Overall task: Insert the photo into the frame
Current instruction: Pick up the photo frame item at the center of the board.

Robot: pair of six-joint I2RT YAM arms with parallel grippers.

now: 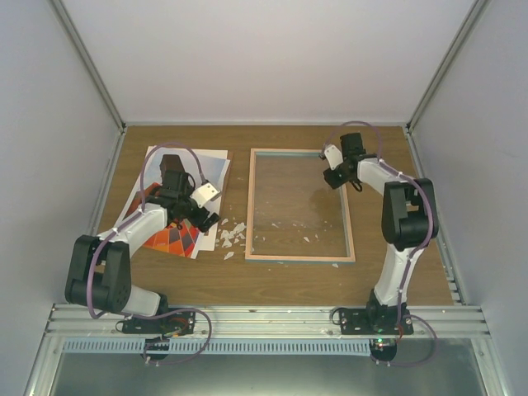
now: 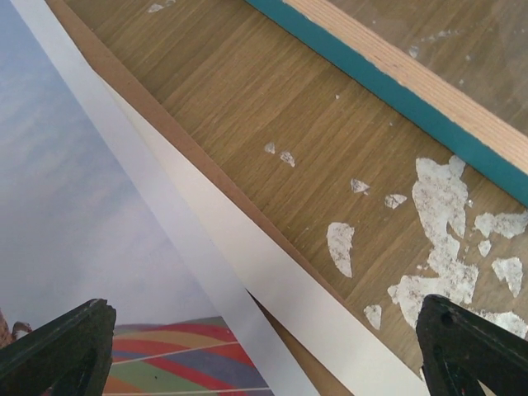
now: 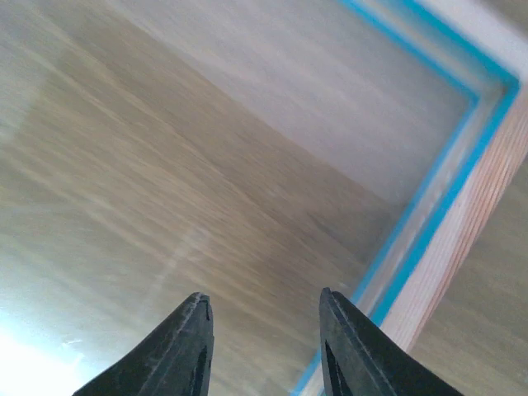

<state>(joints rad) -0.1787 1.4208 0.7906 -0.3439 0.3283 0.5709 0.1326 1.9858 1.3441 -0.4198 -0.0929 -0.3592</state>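
Clearly, two hands, two jobs

My left hand [image 2: 268, 330] hangs wide open over the photo [image 1: 177, 237], which lies on sheets [image 2: 272, 280] by the counter's [image 1: 247, 285] left edge, placed to pinch its border. My right hand [image 3: 264, 305], fingers [image 3: 186, 346] apart and empty, moves over the frame [image 1: 301, 259] mid-counter, probably on its way to the photo. White flakes [image 1: 231, 235] litter the wood counter; pale walls [image 1: 49, 124] enclose it.

Soft, even light fills the overhead view: the pale walls are bright, and only faint shadows lie under the arms on the brown wooden table [image 1: 289, 276]. The left wrist view is crisp, its wood grain and scattered white flakes [image 2: 441, 206] sharp. The right wrist view is smeared and hazy, the thin teal-and-wood picture frame [image 3: 474, 223] soft-edged, with washed-out white glare in that view's lower left corner.
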